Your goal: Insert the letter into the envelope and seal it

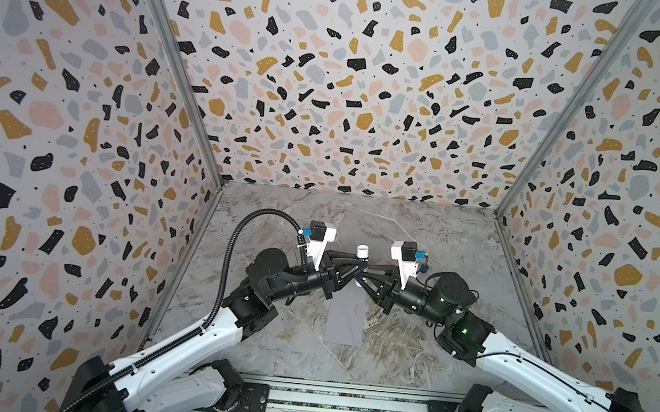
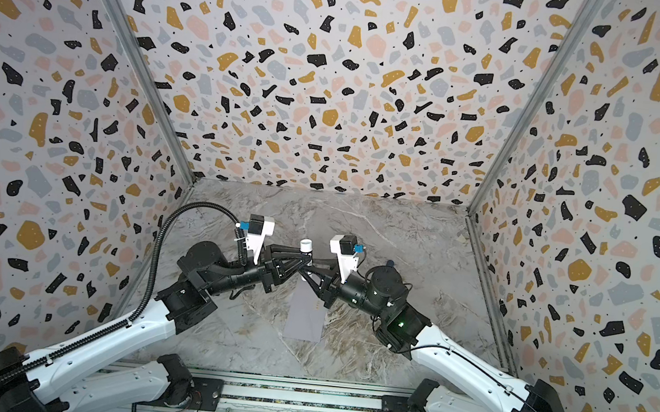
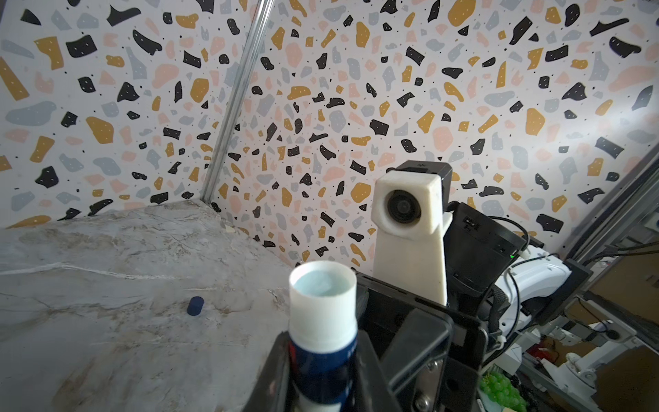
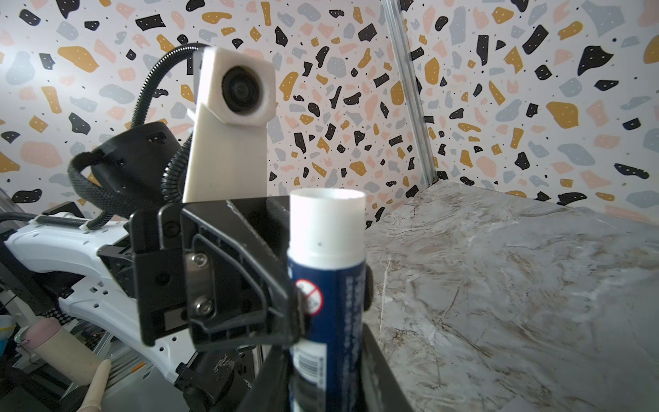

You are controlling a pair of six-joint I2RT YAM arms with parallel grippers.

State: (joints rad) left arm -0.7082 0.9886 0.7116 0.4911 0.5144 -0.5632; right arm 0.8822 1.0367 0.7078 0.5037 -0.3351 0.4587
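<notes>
Tabletop [image 1: 421, 233] envelope [image 1: 345, 325] underlies right gripper [image 1: 363, 275] clasping glue stick [image 1: 362, 253].

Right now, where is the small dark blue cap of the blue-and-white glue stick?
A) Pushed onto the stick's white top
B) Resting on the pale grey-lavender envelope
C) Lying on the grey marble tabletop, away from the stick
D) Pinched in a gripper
C: the small dark blue cylindrical cap lies alone on the grey marble tabletop, while the blue-and-white glue stick stands uncapped, with pale glue showing inside its white rim.
</notes>
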